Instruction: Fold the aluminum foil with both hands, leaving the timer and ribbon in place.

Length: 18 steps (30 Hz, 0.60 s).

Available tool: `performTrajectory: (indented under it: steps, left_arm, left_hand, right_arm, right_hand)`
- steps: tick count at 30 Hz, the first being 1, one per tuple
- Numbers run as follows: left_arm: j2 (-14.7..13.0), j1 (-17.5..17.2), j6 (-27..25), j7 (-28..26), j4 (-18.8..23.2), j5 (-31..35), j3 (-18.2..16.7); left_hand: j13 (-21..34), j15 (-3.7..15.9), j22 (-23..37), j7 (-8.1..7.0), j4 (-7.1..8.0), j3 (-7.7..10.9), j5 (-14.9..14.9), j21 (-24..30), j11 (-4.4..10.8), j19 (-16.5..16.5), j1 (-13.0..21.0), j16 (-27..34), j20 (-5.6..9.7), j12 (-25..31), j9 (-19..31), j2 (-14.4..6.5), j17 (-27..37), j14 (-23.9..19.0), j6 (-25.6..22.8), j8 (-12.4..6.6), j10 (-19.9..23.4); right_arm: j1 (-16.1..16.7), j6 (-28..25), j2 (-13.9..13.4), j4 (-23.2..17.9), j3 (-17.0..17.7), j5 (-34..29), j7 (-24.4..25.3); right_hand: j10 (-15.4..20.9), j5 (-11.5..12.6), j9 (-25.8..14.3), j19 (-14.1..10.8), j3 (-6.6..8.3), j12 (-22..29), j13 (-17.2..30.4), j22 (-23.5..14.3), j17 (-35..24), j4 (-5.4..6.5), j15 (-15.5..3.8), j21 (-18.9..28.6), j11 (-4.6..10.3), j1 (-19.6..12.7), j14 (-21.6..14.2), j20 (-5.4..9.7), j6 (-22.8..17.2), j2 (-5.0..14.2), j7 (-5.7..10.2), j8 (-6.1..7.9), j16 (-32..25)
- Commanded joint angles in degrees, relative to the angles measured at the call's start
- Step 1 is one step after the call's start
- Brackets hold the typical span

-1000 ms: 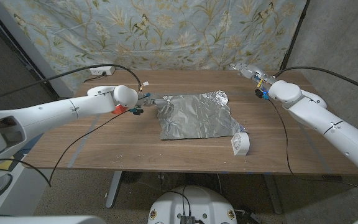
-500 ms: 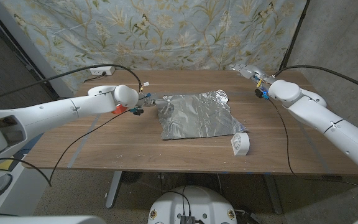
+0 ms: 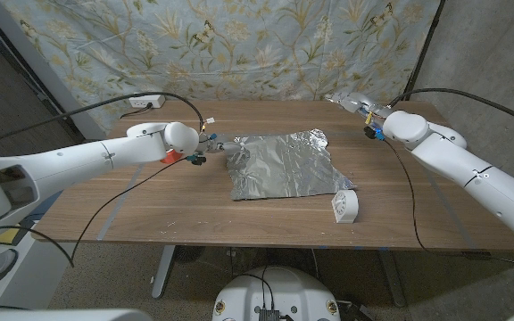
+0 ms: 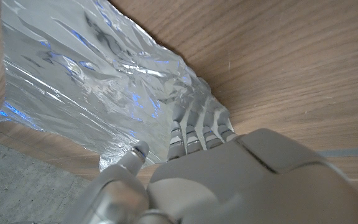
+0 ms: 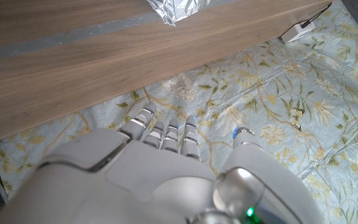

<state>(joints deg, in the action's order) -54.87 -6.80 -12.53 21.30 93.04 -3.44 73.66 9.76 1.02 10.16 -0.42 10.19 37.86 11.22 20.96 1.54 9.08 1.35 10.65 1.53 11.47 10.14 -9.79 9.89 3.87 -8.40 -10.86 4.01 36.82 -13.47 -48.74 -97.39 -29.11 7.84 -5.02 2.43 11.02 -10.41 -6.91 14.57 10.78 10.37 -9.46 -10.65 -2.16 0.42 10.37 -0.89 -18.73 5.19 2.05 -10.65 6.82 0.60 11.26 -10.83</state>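
The left hand [image 3: 219,144] stays where it was a second ago, its fingers [image 4: 197,121] open on the crumpled far-left corner of the aluminum foil [image 3: 284,166] and not gripping it, while the right hand [image 3: 351,102] has drifted slightly inward above the table's [image 3: 150,205] far right edge, fingers loosely apart and holding nothing, well apart from the foil. The sheet lies spread mid-table, unfolded, so folding likely waits on the right hand. The white timer [image 3: 344,206] sits touching the foil's front right corner, and a small red-orange object [image 3: 169,157], perhaps the ribbon, lies behind the left wrist.
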Motion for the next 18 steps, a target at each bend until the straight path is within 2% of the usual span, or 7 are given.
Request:
performTrajectory:
  steps: [1,10,14,18]
  left_arm:
    - [0.4,0.4,1.1,0.9,-1.2,0.1,0.3]
    - [0.5,0.3,1.3,0.8,-1.6,-0.1,0.3]
    - [0.5,0.2,1.0,0.7,-1.6,0.0,0.4]
    - [0.6,0.2,0.8,0.7,-1.6,0.1,0.4]
  left_hand:
    - [0.3,0.2,0.0,0.16,0.14,0.48,0.0,-0.2,-0.06,-0.1,-0.5,0.1,-0.04,0.4,0.1,0.0,0.0,-0.3,-0.7,-0.2,0.6]
    - [0.3,0.2,0.0,0.24,0.11,0.61,0.0,-0.4,-0.08,-0.2,-0.6,0.1,-0.05,0.3,0.1,-0.1,0.0,-0.5,-1.5,-0.31,0.8]
    - [0.3,0.15,0.0,0.3,0.08,0.71,0.0,-0.4,-0.05,-0.3,-0.6,0.0,-0.08,0.3,0.1,-0.1,0.0,-0.5,-1.5,-0.25,0.8]
    - [0.3,0.17,0.0,0.27,0.0,0.84,0.0,-0.5,-0.03,-0.3,-0.5,0.0,-0.09,0.2,0.1,-0.2,-0.1,-0.5,-1.6,-0.19,0.9]
  right_arm:
    - [-2.3,-8.0,-1.0,-4.3,-2.9,-4.2,-1.5]
    - [-5.6,-15.9,-0.7,-6.6,-6.1,-7.7,-4.4]
    - [-7.6,-18.9,-0.2,-6.6,-7.7,-9.1,-6.4]
    - [-9.1,-21.3,0.1,-6.8,-9.3,-11.0,-7.8]
  right_hand:
    - [0.7,-0.1,-0.2,0.2,0.29,0.5,0.2,-0.1,-0.1,-0.64,-0.21,0.2,-0.01,-0.8,0.1,0.93,-0.8,0.11,-0.03,0.28,-0.2]
    - [1.3,-0.2,-0.2,0.6,0.82,0.7,0.3,-0.1,0.0,-1.96,-0.08,0.1,0.02,-2.2,-0.1,0.36,-0.7,-0.1,-0.35,0.2,-0.3]
    - [1.5,-0.3,-0.2,1.1,1.25,0.7,0.4,-0.1,0.1,-3.35,0.48,0.1,-0.22,-3.6,-0.5,-1.25,-0.2,-0.51,-0.5,-0.03,-0.4]
    - [2.0,-0.3,-0.3,1.5,1.45,0.9,0.5,-0.2,0.1,-3.91,0.92,0.0,-0.38,-4.1,-0.8,-1.61,0.1,-0.61,-0.61,-0.13,-0.5]
